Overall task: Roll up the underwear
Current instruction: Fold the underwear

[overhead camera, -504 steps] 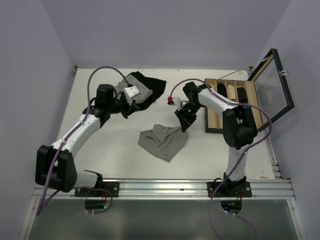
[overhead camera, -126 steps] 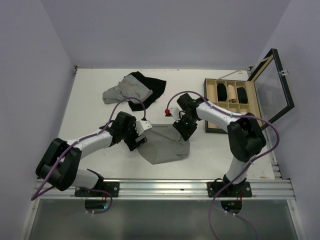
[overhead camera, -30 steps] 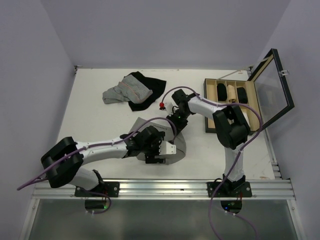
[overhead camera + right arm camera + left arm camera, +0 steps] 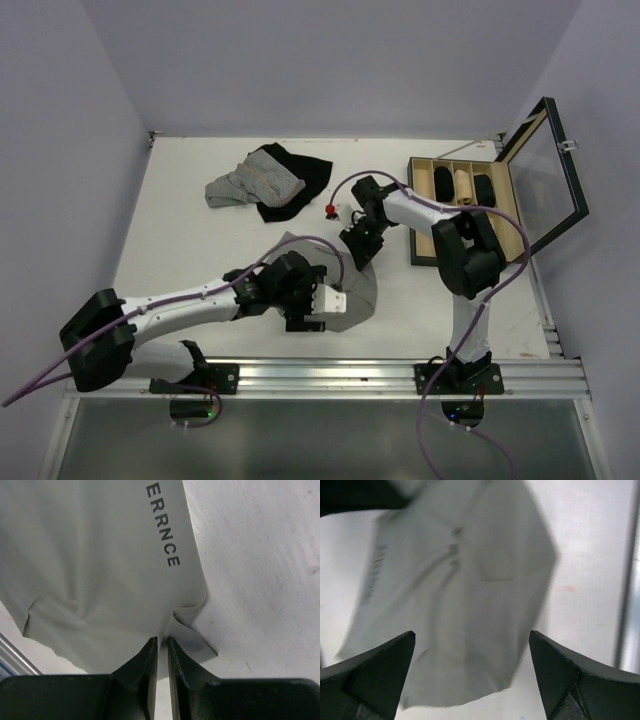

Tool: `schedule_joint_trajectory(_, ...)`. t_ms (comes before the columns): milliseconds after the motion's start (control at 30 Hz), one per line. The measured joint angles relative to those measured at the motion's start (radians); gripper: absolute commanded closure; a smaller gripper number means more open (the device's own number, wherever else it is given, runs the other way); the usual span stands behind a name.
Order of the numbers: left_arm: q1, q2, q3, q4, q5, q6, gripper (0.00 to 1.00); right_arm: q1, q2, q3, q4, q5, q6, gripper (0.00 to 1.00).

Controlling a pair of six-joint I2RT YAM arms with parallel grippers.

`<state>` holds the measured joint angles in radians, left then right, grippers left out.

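The grey underwear (image 4: pixel 358 292) lies spread flat on the white table, near the front middle. In the right wrist view its lettered waistband (image 4: pixel 162 527) runs up the cloth (image 4: pixel 100 555). My right gripper (image 4: pixel 358 246) (image 4: pixel 162 641) is slightly open just over a bunched corner at the waistband end, with no cloth pinched between the near-closed fingers. My left gripper (image 4: pixel 318 305) (image 4: pixel 471 635) hovers over the underwear's near-left part and hides some of it. Its fingers (image 4: pixel 375 672) stand wide open over the cloth (image 4: pixel 465 580) and hold nothing.
A grey pinstriped garment (image 4: pixel 248 180) and a black garment (image 4: pixel 300 172) lie at the back left. A wooden compartment box (image 4: pixel 440 255) stands open at the right, its glass lid (image 4: pixel 548 165) raised. A metal rail (image 4: pixel 330 375) runs along the table's near edge.
My right gripper has barely moved, and is just over the waistband corner. The left arm's rear links swung left while its gripper moved over the cloth and opened.
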<state>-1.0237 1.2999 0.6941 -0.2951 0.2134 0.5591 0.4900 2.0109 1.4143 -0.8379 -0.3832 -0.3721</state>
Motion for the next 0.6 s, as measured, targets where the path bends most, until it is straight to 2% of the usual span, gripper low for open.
schedule_joint_trajectory(167,0.223,-0.121,0.042,0.007,-0.045,-0.017,0.00,-0.002,-0.092,0.000,-0.033,0.008,-0.007,0.74)
schedule_joint_trajectory(333,0.377,-0.076,0.027,0.031,-0.085,-0.016,0.00,-0.005,-0.181,0.008,-0.033,0.066,-0.001,0.76)
schedule_joint_trajectory(433,0.438,-0.001,0.015,0.055,-0.107,-0.015,0.00,-0.009,-0.171,0.005,-0.033,0.109,0.007,0.78)
schedule_joint_trajectory(600,0.474,0.069,-0.012,0.090,-0.130,-0.012,0.00,-0.013,-0.107,-0.012,-0.026,0.162,0.016,0.80)
